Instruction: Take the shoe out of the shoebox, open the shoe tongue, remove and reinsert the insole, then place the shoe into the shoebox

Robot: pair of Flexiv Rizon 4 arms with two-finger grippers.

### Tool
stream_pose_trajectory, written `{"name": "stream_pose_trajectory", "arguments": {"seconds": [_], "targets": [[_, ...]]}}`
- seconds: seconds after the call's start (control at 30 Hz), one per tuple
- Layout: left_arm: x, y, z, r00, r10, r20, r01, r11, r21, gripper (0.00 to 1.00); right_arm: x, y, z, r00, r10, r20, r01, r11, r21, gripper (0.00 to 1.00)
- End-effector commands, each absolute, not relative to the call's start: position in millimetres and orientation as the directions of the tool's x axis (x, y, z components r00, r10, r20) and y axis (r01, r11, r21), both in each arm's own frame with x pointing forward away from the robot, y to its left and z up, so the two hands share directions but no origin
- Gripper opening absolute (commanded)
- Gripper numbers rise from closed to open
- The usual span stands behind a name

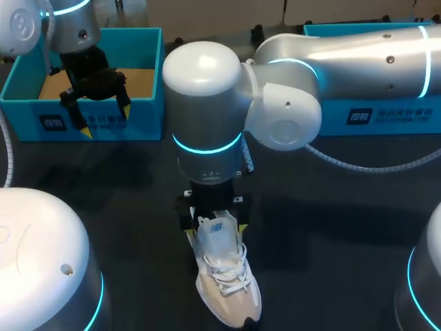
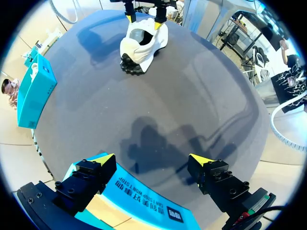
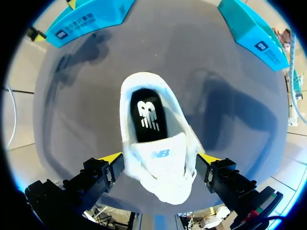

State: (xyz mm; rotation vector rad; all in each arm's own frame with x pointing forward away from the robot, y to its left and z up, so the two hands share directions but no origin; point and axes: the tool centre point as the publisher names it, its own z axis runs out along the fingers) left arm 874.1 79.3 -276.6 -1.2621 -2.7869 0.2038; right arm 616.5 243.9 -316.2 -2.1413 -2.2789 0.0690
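Note:
A white lace-up shoe (image 1: 224, 276) stands on the dark table, toe toward the front edge. My right gripper (image 1: 215, 231) hangs over its rear half, open, a finger on either side. In the right wrist view the shoe (image 3: 158, 182) lies between the spread fingers of that gripper (image 3: 159, 160). Its tongue (image 3: 160, 155) stands up, and the black insole (image 3: 147, 117) shows inside the opening. The teal shoebox (image 1: 148, 69) stands open at the back left. My left gripper (image 1: 105, 118) is open over the box's front wall (image 2: 144, 201); from that gripper (image 2: 153, 163) the shoe (image 2: 141, 43) is far ahead.
A second teal box piece (image 1: 386, 114) lies at the back right, under my right arm. It also shows as the teal box piece (image 3: 254, 33) in the right wrist view and as the teal box piece (image 2: 36, 91) near the table edge in the left wrist view.

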Motion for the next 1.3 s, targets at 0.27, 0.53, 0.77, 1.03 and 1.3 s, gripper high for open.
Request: {"name": "stream_pose_trajectory", "arguments": {"seconds": [0.27,0.53,0.77,1.03,1.3], "targets": [[874.1,79.7,-276.6,-0.658,0.753,0.015,0.743,0.652,-0.15,1.0,584.5,258.5,-293.0,0.107,0.994,-0.009,0.994,-0.107,0.003,1.0],[874.1,79.7,-276.6,-0.658,0.753,0.015,0.743,0.652,-0.15,1.0,555.0,258.3,-292.5,0.056,0.998,0.007,0.998,-0.055,-0.03,0.9],[874.1,79.7,-276.6,-0.658,0.753,0.015,0.743,0.652,-0.15,1.0,567.2,252.9,-300.2,0.003,1.0,-0.005,1.0,-0.003,0.006,0.3],[874.1,79.7,-276.6,-0.658,0.753,0.015,0.743,0.652,-0.15,1.0,582.1,242.9,-308.4,-0.025,0.999,-0.03,1.0,0.025,-0.007,0.19],[874.1,79.7,-276.6,-0.658,0.753,0.015,0.743,0.652,-0.15,1.0,599.2,229.7,-328.0,-0.056,0.998,-0.009,0.998,0.056,-0.013,0.21]]}}
